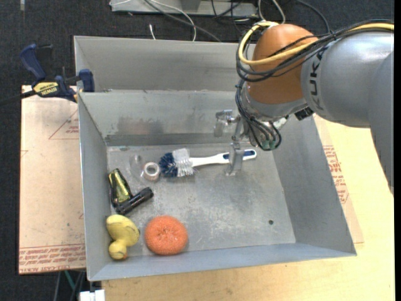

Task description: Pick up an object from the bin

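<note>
Pincer (pixel 229 150) released, fingers (pixel 236 158) apart, right of frame centre. One finger crosses the white handle of the blue-bristled brush (pixel 188 163) and hides part of it; contact cannot be determined. Grey bin (pixel 219 215) also contains, toward lower left: small ring (pixel 150 171), black-and-yellow tool (pixel 118 185), black marker (pixel 139 199), yellow toy (pixel 121 234), orange ball (pixel 166 235).

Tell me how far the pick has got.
Done: the pincer is low in the bin, at the handle end of the white-and-blue brush. In hand: the grasp itself; I cannot tell whether it is shut on the handle. Left: the lift, since the brush lies flat on the bin floor. The orange ball and yellow toy lie apart, front left.
</note>
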Robot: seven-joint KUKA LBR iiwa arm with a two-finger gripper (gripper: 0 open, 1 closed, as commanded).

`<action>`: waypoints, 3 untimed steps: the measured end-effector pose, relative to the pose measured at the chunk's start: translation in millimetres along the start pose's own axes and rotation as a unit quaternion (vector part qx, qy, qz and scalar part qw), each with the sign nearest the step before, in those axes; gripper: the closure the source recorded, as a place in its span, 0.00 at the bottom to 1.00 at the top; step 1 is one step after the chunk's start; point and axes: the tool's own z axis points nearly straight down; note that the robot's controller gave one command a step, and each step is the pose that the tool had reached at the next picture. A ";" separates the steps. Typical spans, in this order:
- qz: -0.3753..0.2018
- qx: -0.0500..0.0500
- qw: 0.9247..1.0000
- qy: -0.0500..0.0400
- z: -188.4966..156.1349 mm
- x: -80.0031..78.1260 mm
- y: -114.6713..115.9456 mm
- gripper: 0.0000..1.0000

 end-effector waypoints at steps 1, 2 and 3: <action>-0.265 -0.003 0.964 0.004 44.4 3.4 34.6 0.00; -0.065 -0.001 0.998 -0.001 78.1 4.7 29.2 0.00; -0.205 -0.003 0.979 0.001 85.2 6.0 38.6 1.00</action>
